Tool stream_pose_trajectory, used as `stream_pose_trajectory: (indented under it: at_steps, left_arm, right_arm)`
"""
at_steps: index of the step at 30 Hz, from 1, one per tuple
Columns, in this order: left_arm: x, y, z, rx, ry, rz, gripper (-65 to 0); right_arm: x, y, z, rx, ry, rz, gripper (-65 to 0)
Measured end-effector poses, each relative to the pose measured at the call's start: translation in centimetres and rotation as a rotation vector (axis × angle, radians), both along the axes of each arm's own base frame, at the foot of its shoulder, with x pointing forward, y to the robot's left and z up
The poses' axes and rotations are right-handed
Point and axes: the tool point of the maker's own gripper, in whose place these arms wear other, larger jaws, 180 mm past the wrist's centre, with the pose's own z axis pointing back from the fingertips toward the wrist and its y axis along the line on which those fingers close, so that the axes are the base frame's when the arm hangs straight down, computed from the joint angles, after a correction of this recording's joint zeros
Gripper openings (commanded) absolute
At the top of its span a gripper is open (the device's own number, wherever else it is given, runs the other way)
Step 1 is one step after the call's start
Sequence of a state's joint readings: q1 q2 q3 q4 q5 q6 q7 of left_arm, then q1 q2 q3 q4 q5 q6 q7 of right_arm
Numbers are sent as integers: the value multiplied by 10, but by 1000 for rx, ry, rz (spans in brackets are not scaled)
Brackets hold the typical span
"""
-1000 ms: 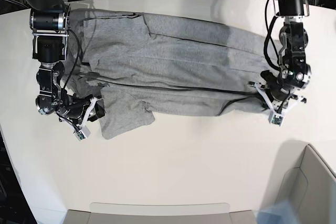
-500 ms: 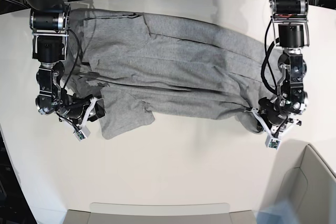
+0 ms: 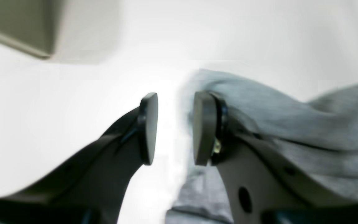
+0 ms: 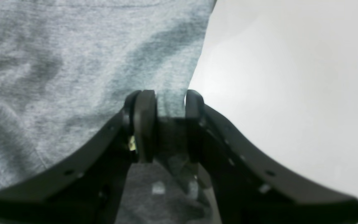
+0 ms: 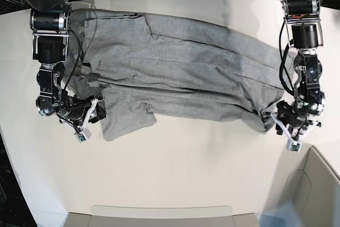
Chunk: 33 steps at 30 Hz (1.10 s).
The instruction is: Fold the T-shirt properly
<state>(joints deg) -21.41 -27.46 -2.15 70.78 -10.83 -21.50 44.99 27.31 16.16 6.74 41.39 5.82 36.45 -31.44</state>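
The left gripper [image 3: 174,129] stands open and holds nothing; the grey T-shirt [image 5: 175,73] lies against the outer side of one finger. The right gripper [image 4: 169,124] is partly open, with shirt cloth between its fingers.

The base camera is looking straight down on the whole table [image 5: 175,168]. Both wrist cameras are peering close along their fingers, sharing the T-shirt [image 5: 175,73].
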Motion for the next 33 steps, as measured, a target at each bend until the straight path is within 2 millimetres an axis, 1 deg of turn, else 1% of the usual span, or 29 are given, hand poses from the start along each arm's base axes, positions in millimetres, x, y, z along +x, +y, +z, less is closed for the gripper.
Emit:
stream_pose_trajectory:
  at_steps: [2, 3, 4, 5, 7, 9, 11, 13, 16, 17, 19, 22, 23, 25, 28, 30, 33]
  left_arm:
    - [0, 11, 18, -2, -51, 34, -487]
    - [-3, 15, 25, 3, -70, 45, -519]
    - [-9, 16, 26, 10, -69, 49, -551]
    - [-18, 16, 22, 16, -52, 46, -590]
    - [-41, 10, 4, 32, 5, 33, -650]
    - [-68, 1, -24, 25, 85, 8, -650]
    - [-90, -4, -44, 24, 144, 1, -650]
    - [-96, -3, -48, 25, 157, 2, -650]
    - [-95, -6, -47, 16, 140, 2, -650]
    - [-97, -9, -51, 8, 146, 2, -650]
    - [-103, -12, -61, -2, 175, -5, -650]
    - [-119, -19, -86, -26, 247, -5, -650]
    - [-118, -19, -89, -29, 240, -6, -650]
    - [-124, -14, -95, -33, 256, 5, -650]
    - [-131, -12, -102, -41, 256, 8, -650]
    - [-141, -10, -107, -38, 262, 19, -650]
    - [-162, -10, -119, -40, 300, 22, -650]
  right_arm:
    - [0, 0, 0, 0, 0, 0, -475]
    - [0, 0, 0, 0, 1, 0, -475]
    - [0, 0, 0, -1, 1, 0, -475]
    - [0, 0, 0, 0, 1, -1, -475]
    - [0, 0, 0, 4, -1, -3, -475]
    - [0, 0, 0, 1, 1, -2, -475]
    - [0, -1, 0, -2, 1, -2, -475]
    - [0, -1, 0, 1, -1, -3, -475]
    - [0, -1, 0, -1, 2, -2, -475]
    - [0, -1, 0, -1, 2, -2, -475]
    - [0, -1, 0, 0, 1, -3, -475]
    - [0, -1, 0, -2, 2, -2, -475]
    - [0, -1, 0, -1, 1, -2, -475]
    - [0, 0, 0, 2, 0, -3, -475]
    - [0, -1, 0, 1, 1, -3, -475]
    - [0, 0, 0, 2, 1, -3, -475]
    - [0, 0, 0, 2, 1, -3, -475]
